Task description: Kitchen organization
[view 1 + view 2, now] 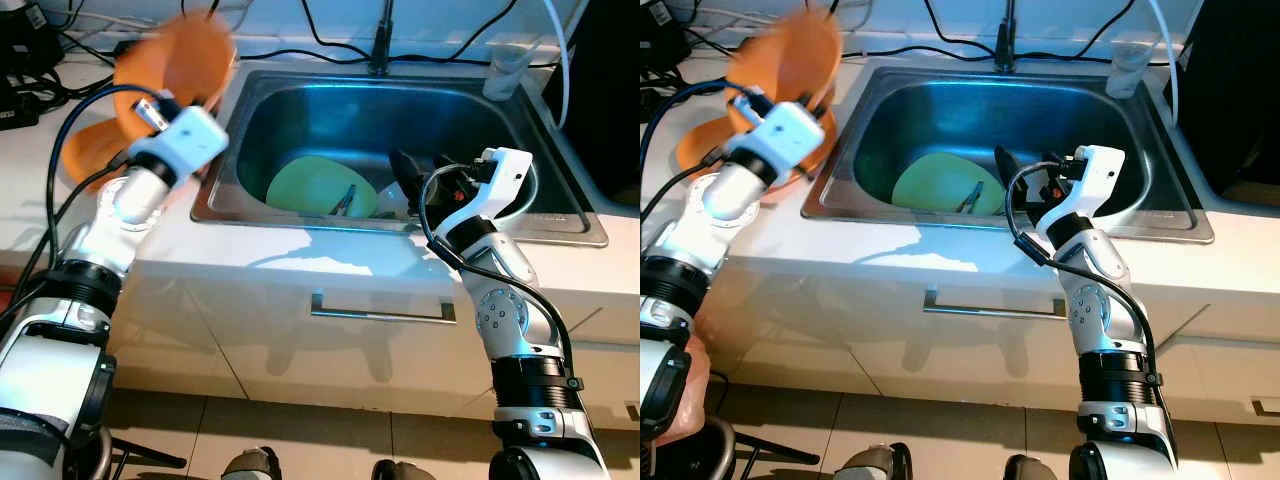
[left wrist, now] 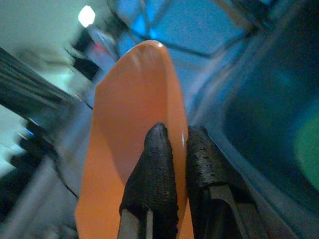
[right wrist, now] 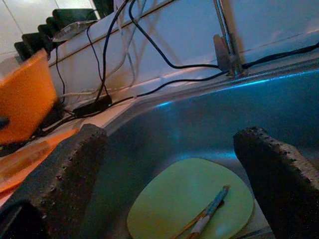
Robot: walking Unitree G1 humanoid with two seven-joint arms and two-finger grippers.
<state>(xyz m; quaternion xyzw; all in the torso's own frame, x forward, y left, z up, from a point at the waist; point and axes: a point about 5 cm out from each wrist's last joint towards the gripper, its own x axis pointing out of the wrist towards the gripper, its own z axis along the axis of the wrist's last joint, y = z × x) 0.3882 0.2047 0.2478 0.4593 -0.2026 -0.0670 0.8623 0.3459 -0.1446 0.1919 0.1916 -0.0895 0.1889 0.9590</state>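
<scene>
Our left pincer (image 2: 182,149) is pinched tight on the rim of an orange plate (image 1: 185,60), both black fingers (image 2: 152,169) pressed against its thin edge. We hold the plate raised and tilted above the bench (image 1: 30,170), just left of the sink (image 1: 560,225); it looks blurred in the head views, so it seems to be moving. Below it, a second orange dish (image 1: 85,150) rests on the bench, partly hidden by our arm.

Inside the steel sink lies a pale green plate (image 1: 310,185) with a utensil (image 3: 207,214) resting across it — too small to name with certainty. Our right pincer (image 3: 169,164) hangs over the near rim of the sink, fingers spread wide and holding nothing, aimed at the green plate.

The risks, as we judge them: the grip on the orange plate is a narrow edge pinch, so a quick swing could let it pivot or slip, dropping it onto the dish beneath or into the sink. Black cables (image 1: 330,45) trail along the back of the bench near the tap (image 1: 380,40) — a wide arc could snag them. If the right pincer closes on the green plate, the loose utensil may slide off.
</scene>
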